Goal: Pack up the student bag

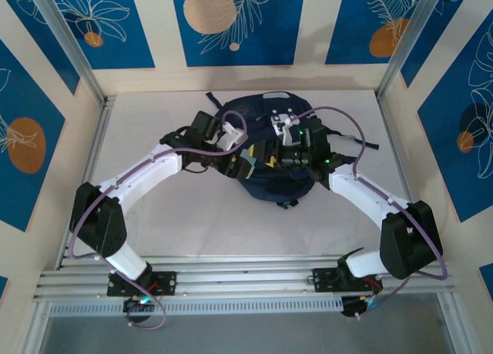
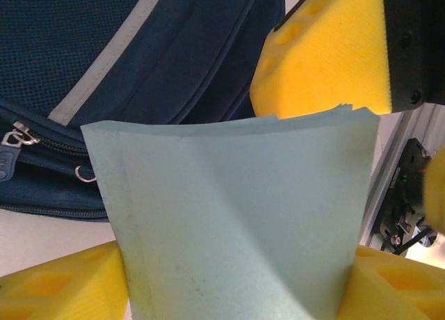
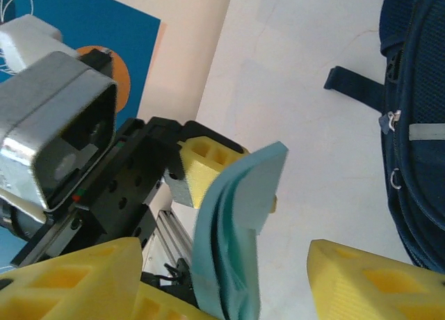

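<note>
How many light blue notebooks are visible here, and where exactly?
1. The light blue notebook is gripped, bowed, in the left tool over the student bag; the open right tool straddles its far edge. More may be hidden inside the bag.

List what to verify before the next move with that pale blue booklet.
1. Left gripper grips the booklet: ok. The booklet bows between its fingers.
2. Right gripper has closed on the booklet: not ok. Its jaws stand apart, with a gap beside the booklet.
3. Student bag is open to receive it: cannot tell. The zip in the left wrist view looks closed.
4. Booklet is clear of the bag: ok. The right wrist view shows bare table between them.
5. Bag lies steady on the table: ok. It rests flat under both grippers.
</note>
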{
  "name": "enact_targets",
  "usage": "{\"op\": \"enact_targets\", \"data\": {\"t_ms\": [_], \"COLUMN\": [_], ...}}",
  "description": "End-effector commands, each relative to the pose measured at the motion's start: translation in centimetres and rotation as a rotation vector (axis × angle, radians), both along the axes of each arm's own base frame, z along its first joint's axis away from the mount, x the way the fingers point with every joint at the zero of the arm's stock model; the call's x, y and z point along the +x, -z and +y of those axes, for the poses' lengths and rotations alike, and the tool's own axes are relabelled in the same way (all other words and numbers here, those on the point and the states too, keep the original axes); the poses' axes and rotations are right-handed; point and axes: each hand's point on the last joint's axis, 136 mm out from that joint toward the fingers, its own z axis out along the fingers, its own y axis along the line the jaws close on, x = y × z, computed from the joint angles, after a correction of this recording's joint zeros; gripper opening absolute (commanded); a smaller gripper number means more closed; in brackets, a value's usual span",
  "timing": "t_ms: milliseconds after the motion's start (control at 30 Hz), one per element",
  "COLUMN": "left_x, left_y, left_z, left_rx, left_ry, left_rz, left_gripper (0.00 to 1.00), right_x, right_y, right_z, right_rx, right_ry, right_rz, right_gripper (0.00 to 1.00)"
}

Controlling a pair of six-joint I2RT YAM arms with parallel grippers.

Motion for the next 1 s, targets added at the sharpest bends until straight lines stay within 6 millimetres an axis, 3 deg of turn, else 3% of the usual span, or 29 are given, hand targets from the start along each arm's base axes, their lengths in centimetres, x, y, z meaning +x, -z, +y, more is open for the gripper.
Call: {"op": "enact_targets", "data": {"t_ms": [0,133,267,333,367,533,667,767,967], "left_x": [-0.6,-0.3,0.3,0.7,0.9,2.4,3.4,4.2,5.4], "left_y": [-0.8,-0.5,-0.5,-0.6,-0.7,-0.8,-0.9,-0.6,0.4], "left_z": [-1.0,-0.9,-0.6,-0.4,-0.2,1.3,1.5,0.6,-3.1], "left_rx": [-0.015,0.008,0.027,0.04,0.05,0.126,0.147,0.154,0.191], "left_ry": [0.049,0.034,0.0,-0.02,-0.033,-0.101,-0.12,-0.106,-0.031], "left_rz": [-0.003,-0.006,-0.029,-0.046,-0.055,-0.142,-0.185,-0.213,-0.277], "left_gripper": [0.7,0.7,0.73,0.82,0.99,1.0,1.0,1.0,0.95], "right_x": [-0.3,-0.6,-0.9,-0.8,-0.7,0.0,0.5,0.8,0.7], "right_y": [-0.8,-0.7,-0.2,0.1,0.2,-0.2,-0.5,-0.6,-0.1], "right_z": [0.8,1.1,0.7,0.5,0.2,-2.3,-5.6,-9.0,-16.3], "right_rx": [0.037,0.04,0.021,0.017,0.014,-0.007,-0.061,-0.096,-0.136], "right_ry": [-0.039,-0.058,-0.056,-0.048,-0.039,0.036,0.125,0.229,0.463], "right_rz": [-0.011,-0.005,0.005,0.018,0.017,0.0,-0.018,-0.017,0.028], "right_gripper": [0.59,0.49,0.27,0.08,0.0,0.0,0.0,0.0,0.0]}}
